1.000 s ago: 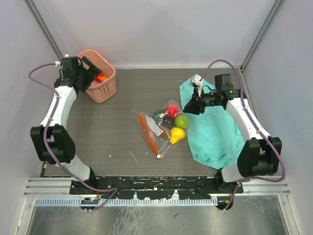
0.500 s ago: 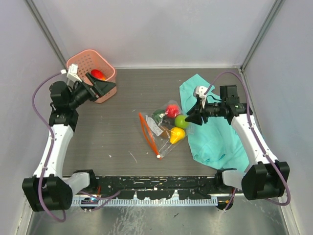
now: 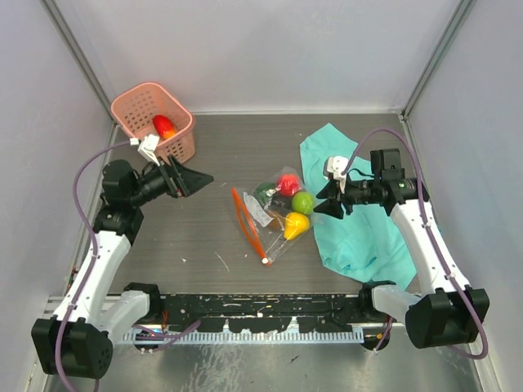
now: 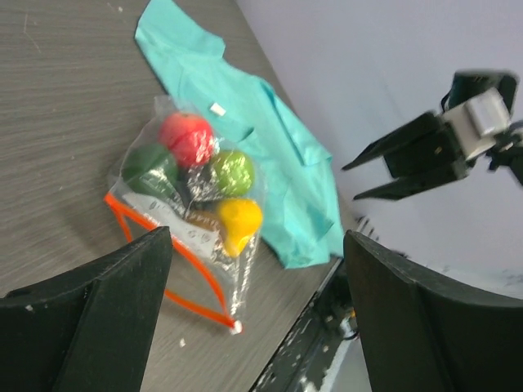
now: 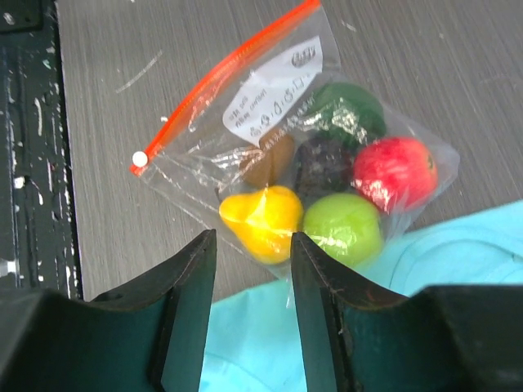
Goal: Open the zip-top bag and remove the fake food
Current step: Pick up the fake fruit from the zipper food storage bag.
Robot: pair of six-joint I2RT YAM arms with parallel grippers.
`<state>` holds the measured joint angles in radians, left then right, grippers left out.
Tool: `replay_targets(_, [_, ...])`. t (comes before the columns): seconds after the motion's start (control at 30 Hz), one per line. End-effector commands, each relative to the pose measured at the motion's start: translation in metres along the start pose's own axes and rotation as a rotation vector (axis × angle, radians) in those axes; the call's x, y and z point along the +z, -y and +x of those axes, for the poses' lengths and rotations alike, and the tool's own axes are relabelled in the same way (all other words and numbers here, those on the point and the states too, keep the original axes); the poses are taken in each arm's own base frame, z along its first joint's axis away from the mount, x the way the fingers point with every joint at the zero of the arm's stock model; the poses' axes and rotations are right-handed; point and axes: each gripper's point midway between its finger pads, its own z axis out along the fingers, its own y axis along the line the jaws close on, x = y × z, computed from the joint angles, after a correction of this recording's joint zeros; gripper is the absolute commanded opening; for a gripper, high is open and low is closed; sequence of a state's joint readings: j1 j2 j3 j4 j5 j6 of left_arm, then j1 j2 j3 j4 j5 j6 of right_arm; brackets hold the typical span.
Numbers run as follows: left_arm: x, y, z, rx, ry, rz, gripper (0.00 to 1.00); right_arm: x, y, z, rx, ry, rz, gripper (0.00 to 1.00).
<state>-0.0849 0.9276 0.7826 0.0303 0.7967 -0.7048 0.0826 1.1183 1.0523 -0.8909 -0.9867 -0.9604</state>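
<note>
Zip-top bag (image 3: 274,219) lies mid-table, fake food (image 3: 292,204) bunched at its right end, touching the teal cloth (image 3: 359,233). Zip strip (image 3: 248,222) runs far-to-near down the bag's left edge, facing my left gripper (image 3: 203,181), which is spread wide, empty and well apart. Right gripper (image 3: 317,206) is nearer, just beside the food end, half-spread, holding nothing. Zip looks open, but it's hard to tell.

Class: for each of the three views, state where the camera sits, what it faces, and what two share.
Top external: above and behind, looking down at the table; left arm and right arm show whole.
Left wrist: low, facing the zip-top bag; left fingers frame it.
Right wrist: above the bag, looking down; right fingers show.
Wrist views share: bag, teal cloth.
</note>
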Motion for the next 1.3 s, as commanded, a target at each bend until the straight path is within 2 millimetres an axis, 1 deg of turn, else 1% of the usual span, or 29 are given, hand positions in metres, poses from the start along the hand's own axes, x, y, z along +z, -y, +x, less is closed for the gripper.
replay_targets(0.0, [0.003,-0.006,0.036,0.071,-0.056,0.041,0.76,0.009,0.001,-0.032,-0.092,0.185,-0.068,0.47])
replay_targets(0.03, [0.006,-0.007,0.047,0.09,-0.064,0.042,0.71,0.012,0.0,-0.029,-0.096,0.192,-0.091,0.47])
replay_targets(0.1, [0.015,-0.002,0.07,0.209,-0.058,0.065,0.7,0.02,-0.002,-0.02,-0.164,0.201,-0.137,0.49])
replay_targets(0.13, [0.02,0.003,0.083,0.275,-0.039,0.085,0.69,0.025,-0.005,-0.014,-0.236,0.203,-0.167,0.52])
replay_targets(0.17, [0.025,0.007,0.095,0.337,0.0,0.116,0.69,0.03,-0.008,-0.009,-0.311,0.206,-0.2,0.54])
replay_targets(0.23, [0.029,0.01,0.112,0.428,0.074,0.166,0.67,0.041,-0.014,-0.004,-0.406,0.216,-0.269,0.58])
replay_targets(0.27, [0.029,0.008,0.128,0.468,0.085,0.19,0.66,0.047,-0.017,-0.004,-0.429,0.215,-0.306,0.58])
replay_targets(0.3, [0.031,0.008,0.133,0.51,0.1,0.203,0.66,0.054,-0.02,-0.002,-0.446,0.202,-0.343,0.57])
replay_targets(0.33, [0.035,0.003,0.14,0.545,0.089,0.194,0.62,0.06,-0.023,0.002,-0.46,0.175,-0.385,0.56])
replay_targets(0.37, [0.039,0.002,0.148,0.581,0.061,0.203,0.55,0.066,-0.025,0.008,-0.483,0.141,-0.421,0.55])
replay_targets(0.4, [0.043,0.001,0.156,0.617,0.029,0.213,0.51,0.073,-0.028,0.011,-0.526,0.118,-0.461,0.54])
replay_targets(0.47, [0.049,-0.004,0.169,0.68,-0.023,0.223,0.48,0.083,-0.027,0.017,-0.577,0.095,-0.494,0.52])
replay_targets(0.53, [0.052,-0.012,0.174,0.732,-0.042,0.215,0.44,0.091,-0.024,0.02,-0.601,0.071,-0.509,0.49])
replay_targets(0.6, [0.051,-0.017,0.175,0.779,-0.043,0.209,0.38,0.099,-0.022,0.029,-0.614,0.007,-0.52,0.47])
replay_targets(0.77, [0.051,-0.022,0.177,0.873,-0.046,0.216,0.25,0.124,0.003,0.038,-0.642,-0.108,-0.436,0.45])
replay_targets(0.83, [0.054,-0.022,0.183,0.889,-0.067,0.238,0.22,0.132,0.011,0.042,-0.657,-0.133,-0.426,0.45])
replay_targets(0.93, [0.057,-0.033,0.192,0.901,-0.107,0.23,0.22,0.142,0.022,0.043,-0.642,-0.167,-0.41,0.41])
replay_targets(1.0, [0.057,-0.039,0.196,0.901,-0.118,0.221,0.22,0.145,0.024,0.049,-0.62,-0.197,-0.411,0.38])
replay_targets(1.13, [0.061,-0.047,0.201,0.918,-0.132,0.209,0.24,0.152,0.028,0.051,-0.572,-0.176,-0.347,0.35])
replay_targets(1.17, [0.063,-0.048,0.2,0.926,-0.132,0.206,0.24,0.153,0.03,0.05,-0.573,-0.173,-0.326,0.35])
replay_targets(1.27, [0.068,-0.046,0.199,0.939,-0.136,0.218,0.26,0.156,0.04,0.055,-0.557,-0.199,-0.277,0.35])
